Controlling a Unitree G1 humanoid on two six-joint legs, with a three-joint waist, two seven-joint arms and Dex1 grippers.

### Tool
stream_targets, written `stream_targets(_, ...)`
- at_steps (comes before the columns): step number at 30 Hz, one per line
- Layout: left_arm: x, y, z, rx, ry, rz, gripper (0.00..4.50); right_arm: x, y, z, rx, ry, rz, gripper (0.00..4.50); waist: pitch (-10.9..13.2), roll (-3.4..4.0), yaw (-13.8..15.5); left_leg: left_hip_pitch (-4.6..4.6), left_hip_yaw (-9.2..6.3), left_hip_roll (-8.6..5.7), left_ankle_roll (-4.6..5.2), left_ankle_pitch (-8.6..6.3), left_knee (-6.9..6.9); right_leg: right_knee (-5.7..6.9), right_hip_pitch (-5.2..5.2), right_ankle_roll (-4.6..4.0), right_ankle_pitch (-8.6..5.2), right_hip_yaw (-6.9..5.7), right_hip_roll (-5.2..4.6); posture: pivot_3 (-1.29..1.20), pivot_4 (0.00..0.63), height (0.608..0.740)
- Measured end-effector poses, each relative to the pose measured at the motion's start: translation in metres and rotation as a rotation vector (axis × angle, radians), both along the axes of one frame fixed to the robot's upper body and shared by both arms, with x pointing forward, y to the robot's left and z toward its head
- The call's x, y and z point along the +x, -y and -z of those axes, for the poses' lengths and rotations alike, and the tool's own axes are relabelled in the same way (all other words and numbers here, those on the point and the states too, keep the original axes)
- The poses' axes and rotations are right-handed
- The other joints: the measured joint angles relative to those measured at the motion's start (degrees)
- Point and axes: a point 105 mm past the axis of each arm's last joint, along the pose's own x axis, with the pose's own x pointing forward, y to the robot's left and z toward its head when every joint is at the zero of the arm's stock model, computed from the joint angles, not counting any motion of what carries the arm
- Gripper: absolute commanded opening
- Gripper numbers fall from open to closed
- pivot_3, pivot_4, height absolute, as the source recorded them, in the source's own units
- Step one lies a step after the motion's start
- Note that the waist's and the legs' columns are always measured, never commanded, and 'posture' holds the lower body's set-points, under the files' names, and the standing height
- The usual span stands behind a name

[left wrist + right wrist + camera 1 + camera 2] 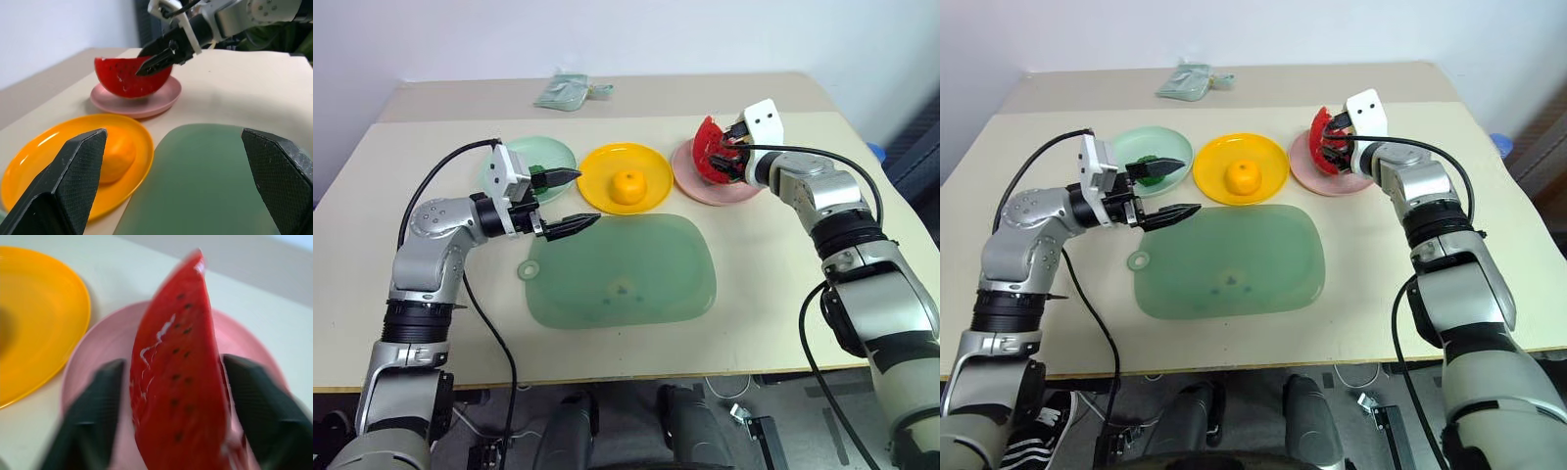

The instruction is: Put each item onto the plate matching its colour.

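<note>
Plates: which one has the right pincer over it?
The pink plate, rightmost of the three, holding the red watermelon wedge. The right pincer straddles that wedge; the yellow plate and mint plate sit further left.

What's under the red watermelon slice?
The pink plate is under the watermelon slice, which stands on its rind. The right gripper has a finger on each side of it. The plate's middle is hidden by the slice.
</note>
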Motion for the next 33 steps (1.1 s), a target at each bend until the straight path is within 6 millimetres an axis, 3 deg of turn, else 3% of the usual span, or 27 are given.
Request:
stream_targets(3,-0.001,0.000,-0.001,-0.010,0.003,0.005,4.50,0.001,0.000,-0.013,0.053,0.038,-0.005,4.44,0.00,0.00,-0.04,0.00,-0.01,0.00,0.00,0.00,0.00,0.01,0.00,0.00,0.00,0.00,0.00,0.00,0.150,0.740)
stream_targets(5,-0.004,-0.004,-0.001,-0.015,0.002,0.007,4.50,-0.003,-0.006,-0.036,0.128,0.112,-0.069,4.44,0.06,0.10,-0.07,0.00,0.00,0.00,0.00,0.00,-0.02,0.01,-0.01,0.00,0.00,0.00,0.00,0.00,0.150,0.740)
stream_targets(7,-0.006,-0.008,0.000,-0.020,0.012,-0.005,4.50,-0.016,-0.017,-0.066,0.233,0.198,-0.176,4.44,0.07,0.11,-0.11,0.01,-0.04,0.02,0.00,0.00,-0.05,0.03,-0.03,-0.01,0.00,-0.01,0.02,0.00,0.150,0.740)
stream_targets(10,-0.006,-0.014,0.001,-0.006,0.040,-0.036,4.50,-0.045,-0.035,-0.093,0.319,0.314,-0.354,4.44,0.06,0.10,0.06,0.03,-0.08,0.01,0.00,0.00,-0.01,0.13,-0.01,-0.01,-0.01,-0.03,0.01,0.00,0.150,0.740)
stream_targets(13,-0.007,-0.018,0.004,-0.002,0.040,-0.048,4.50,-0.081,-0.045,-0.077,0.252,0.324,-0.505,4.44,0.05,0.08,0.88,0.04,-0.09,-0.03,0.00,0.00,0.11,0.16,0.08,0.00,-0.01,-0.04,-0.03,0.00,0.150,0.740)
stream_targets(16,-0.012,-0.027,0.010,0.014,0.023,-0.055,4.50,-0.133,-0.052,-0.034,0.116,0.225,-0.714,4.44,0.05,0.08,1.75,0.05,-0.06,-0.03,0.00,-0.01,0.14,0.14,0.09,0.00,-0.01,-0.02,-0.03,0.00,0.150,0.740)
stream_targets(19,-0.020,-0.034,0.016,0.042,0.013,-0.025,4.50,-0.197,-0.052,0.014,-0.052,-0.004,-0.936,4.44,0.05,0.08,1.87,0.10,-0.08,-0.02,0.00,-0.01,0.16,0.12,0.16,0.00,-0.01,-0.04,-0.03,0.00,0.150,0.740)
stream_targets(20,-0.023,-0.037,0.021,0.057,0.006,-0.023,4.50,-0.209,-0.054,0.021,-0.065,-0.038,-0.977,4.44,0.05,0.08,1.54,0.22,-0.04,-0.02,0.00,-0.01,0.17,0.15,0.24,0.00,-0.01,-0.01,-0.03,0.00,0.150,0.740)
stream_targets(22,-0.028,-0.037,0.026,0.072,0.019,0.009,4.50,-0.216,-0.060,0.016,-0.047,0.000,-1.001,4.44,0.05,0.08,0.66,0.32,0.08,0.02,-0.01,0.00,0.18,0.15,0.26,-0.08,0.02,0.05,-0.01,0.00,0.150,0.740)
stream_targets(26,-0.034,-0.039,0.037,0.075,0.009,0.009,4.50,-0.210,-0.056,-0.003,-0.050,0.083,-0.948,4.44,0.05,0.07,0.57,0.37,0.01,0.05,-0.03,0.01,0.23,0.27,0.31,-0.23,-0.05,0.04,0.03,0.00,0.150,0.740)
stream_targets(33,-0.030,-0.035,0.035,0.049,0.013,0.037,4.50,-0.217,-0.068,-0.018,-0.056,0.125,-0.941,4.44,0.04,0.06,2.04,0.24,-0.05,0.01,-0.03,0.01,0.25,0.24,0.27,-0.09,0.03,-0.02,0.00,0.00,0.150,0.740)
